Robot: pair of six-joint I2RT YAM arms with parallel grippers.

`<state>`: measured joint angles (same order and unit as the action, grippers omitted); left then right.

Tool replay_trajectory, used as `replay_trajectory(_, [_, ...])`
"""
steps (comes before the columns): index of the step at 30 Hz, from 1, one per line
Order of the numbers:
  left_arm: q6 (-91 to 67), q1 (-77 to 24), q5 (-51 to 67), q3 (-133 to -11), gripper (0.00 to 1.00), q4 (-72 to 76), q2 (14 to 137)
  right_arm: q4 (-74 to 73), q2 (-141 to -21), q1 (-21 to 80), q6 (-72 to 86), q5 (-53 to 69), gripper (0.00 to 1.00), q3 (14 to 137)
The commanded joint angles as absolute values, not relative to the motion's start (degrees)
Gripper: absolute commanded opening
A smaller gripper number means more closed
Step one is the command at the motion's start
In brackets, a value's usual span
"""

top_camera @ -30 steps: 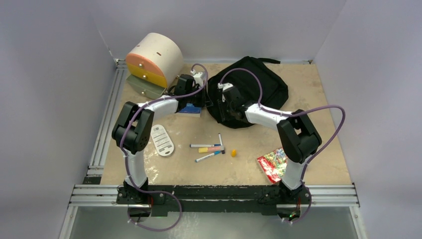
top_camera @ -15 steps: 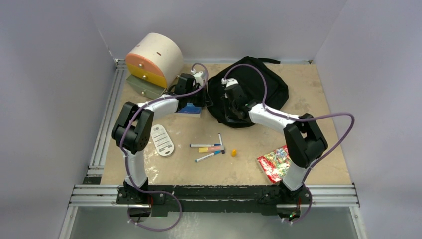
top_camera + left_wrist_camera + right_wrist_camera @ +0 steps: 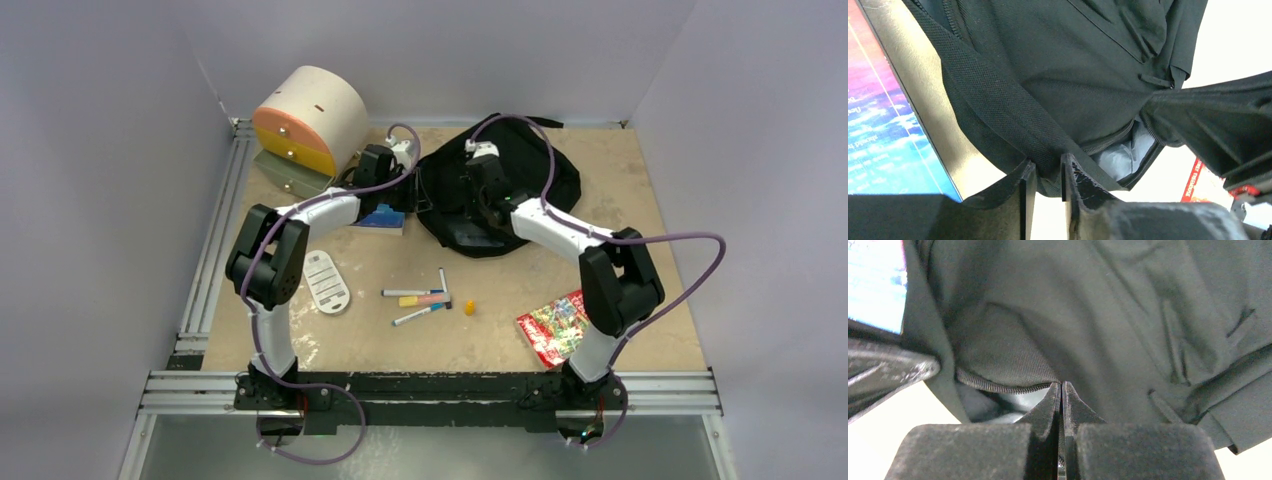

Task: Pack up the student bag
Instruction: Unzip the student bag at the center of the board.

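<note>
From above, the student bag [image 3: 545, 175] lies at the far edge of the table [image 3: 620, 240], just right of its middle. The left hand [image 3: 404, 196] is at its left side, by a blue book [image 3: 380, 220]; the right hand [image 3: 478, 205] is over it.

In the left wrist view, the left hand's fingers [image 3: 1075, 185] stand slightly parted with bag fabric between them; whether they grip it I cannot tell.

In the right wrist view, the right hand is fully closed, its tips against the bag beside a zipper [image 3: 998, 386].
</note>
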<state>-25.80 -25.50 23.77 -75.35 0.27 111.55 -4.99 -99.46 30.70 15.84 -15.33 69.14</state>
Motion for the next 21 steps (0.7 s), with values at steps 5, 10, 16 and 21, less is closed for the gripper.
replay_trajectory(5, [-24.6, -25.0, 22.4, -77.7, 0.41, 0.4, 109.8, -4.9, -100.3, 25.9, 17.5, -14.0, 0.00, 74.9])
replay_trajectory(10, [-24.9, -25.0, 22.6, -77.9, 0.42, 0.3, 110.4, -3.9, -100.5, 23.1, 18.7, -12.5, 0.00, 76.2])
replay_trajectory(16, [-25.1, -25.0, 22.7, -78.1, 0.43, 0.1, 110.9, -2.8, -101.0, 19.6, 20.1, -13.1, 0.00, 79.1])
replay_trajectory(21, [-25.8, -24.9, 22.4, -78.5, 0.37, 0.1, 111.6, 0.5, -101.2, 15.9, 22.4, -15.8, 0.00, 79.5])
